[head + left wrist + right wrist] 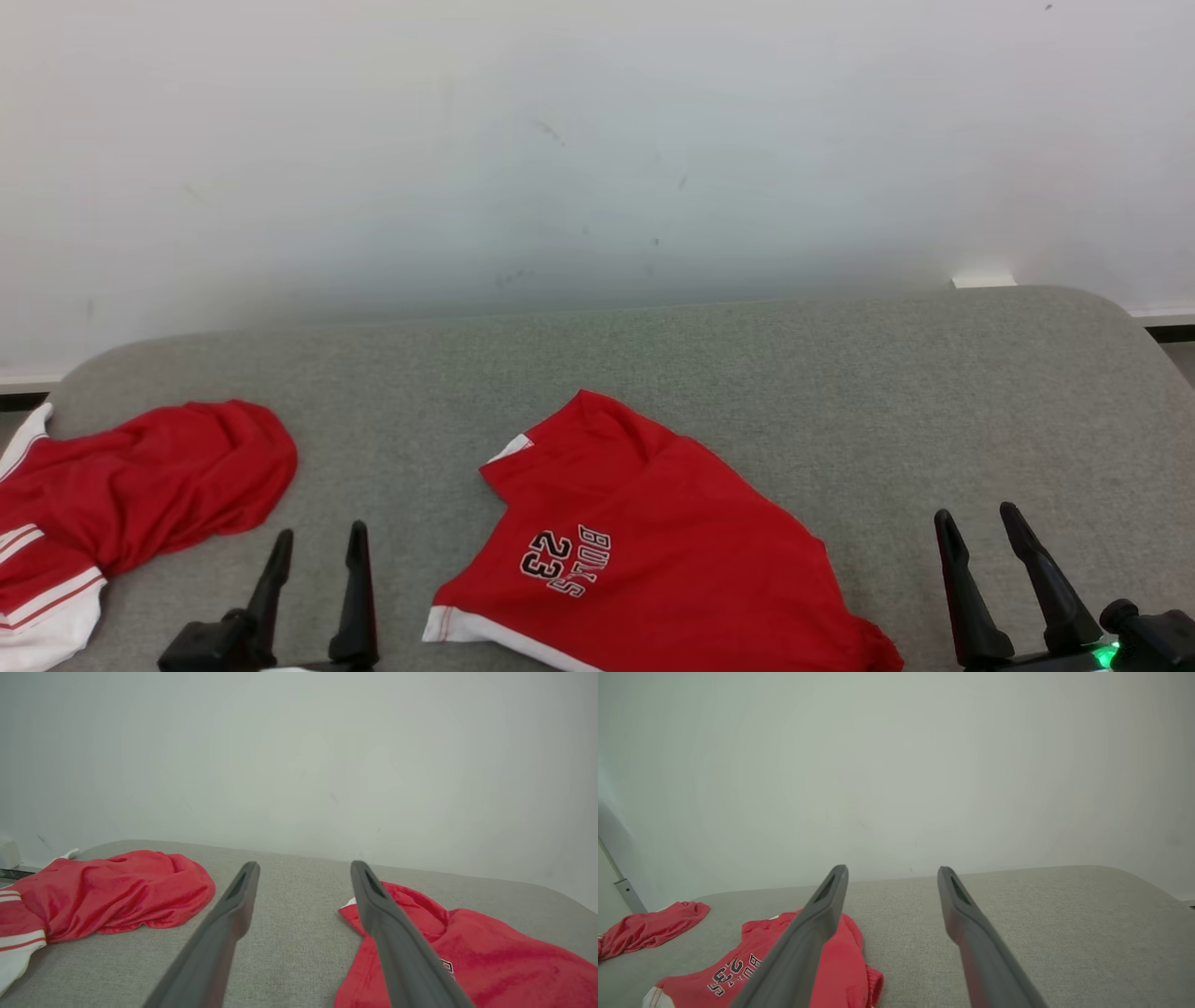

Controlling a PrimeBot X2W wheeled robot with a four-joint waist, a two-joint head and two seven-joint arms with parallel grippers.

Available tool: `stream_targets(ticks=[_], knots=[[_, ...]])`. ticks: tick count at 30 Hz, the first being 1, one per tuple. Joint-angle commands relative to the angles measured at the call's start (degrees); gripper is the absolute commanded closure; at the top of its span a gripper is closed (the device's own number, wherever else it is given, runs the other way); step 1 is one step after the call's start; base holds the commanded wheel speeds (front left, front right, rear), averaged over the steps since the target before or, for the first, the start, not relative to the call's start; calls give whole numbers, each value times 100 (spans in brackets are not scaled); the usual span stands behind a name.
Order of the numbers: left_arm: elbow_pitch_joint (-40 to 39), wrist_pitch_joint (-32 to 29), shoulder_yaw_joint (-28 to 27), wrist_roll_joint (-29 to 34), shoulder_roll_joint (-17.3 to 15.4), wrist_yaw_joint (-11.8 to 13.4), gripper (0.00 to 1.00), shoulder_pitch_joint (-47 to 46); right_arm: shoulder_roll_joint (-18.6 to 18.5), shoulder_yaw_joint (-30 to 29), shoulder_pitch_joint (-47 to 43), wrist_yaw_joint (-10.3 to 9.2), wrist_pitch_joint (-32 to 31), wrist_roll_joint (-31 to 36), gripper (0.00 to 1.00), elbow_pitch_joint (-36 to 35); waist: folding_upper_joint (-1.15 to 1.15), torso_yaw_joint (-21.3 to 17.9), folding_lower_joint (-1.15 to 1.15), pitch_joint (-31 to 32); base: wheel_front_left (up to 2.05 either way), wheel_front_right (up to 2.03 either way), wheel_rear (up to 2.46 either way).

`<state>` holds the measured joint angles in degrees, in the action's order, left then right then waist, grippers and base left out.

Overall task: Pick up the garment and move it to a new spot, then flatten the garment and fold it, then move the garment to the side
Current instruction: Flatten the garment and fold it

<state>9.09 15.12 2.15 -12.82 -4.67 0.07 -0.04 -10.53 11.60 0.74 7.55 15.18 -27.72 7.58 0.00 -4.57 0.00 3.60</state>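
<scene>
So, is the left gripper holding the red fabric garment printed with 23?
No, the left gripper is open and empty; the red garment printed with 23 lies apart from it.

On the padded surface (840, 373) the garment (653, 541) lies front-middle — a second garment (140, 485), perhaps overhanging, at its left edge.

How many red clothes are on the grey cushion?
2. A crumpled red garment with white stripes lies at the left edge; a red jersey printed 23 lies in the middle. Others could be off-frame.
</scene>
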Motion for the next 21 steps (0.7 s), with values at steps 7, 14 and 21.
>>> stream_targets(ticks=[7, 14, 21], knots=[[90, 4, -155, 197, 97, -145, 0, 3, 5, -76, 55, -12, -6, 41, 0, 88, 0, -37, 0, -16, 0, 0, 0], [110, 4, -229, 304, 142, -243, 0, 0, -110, 55, 54, -12, -6, 8, 0, 24, 0, -50, 0, 1, 0, 0, 0], [270, 4, -147, 152, 158, -454, 0, -6, -662, 520, -293, -12, -6, -491, 0, -215, 0, -20, 0, -91, 0, 0, 0]])
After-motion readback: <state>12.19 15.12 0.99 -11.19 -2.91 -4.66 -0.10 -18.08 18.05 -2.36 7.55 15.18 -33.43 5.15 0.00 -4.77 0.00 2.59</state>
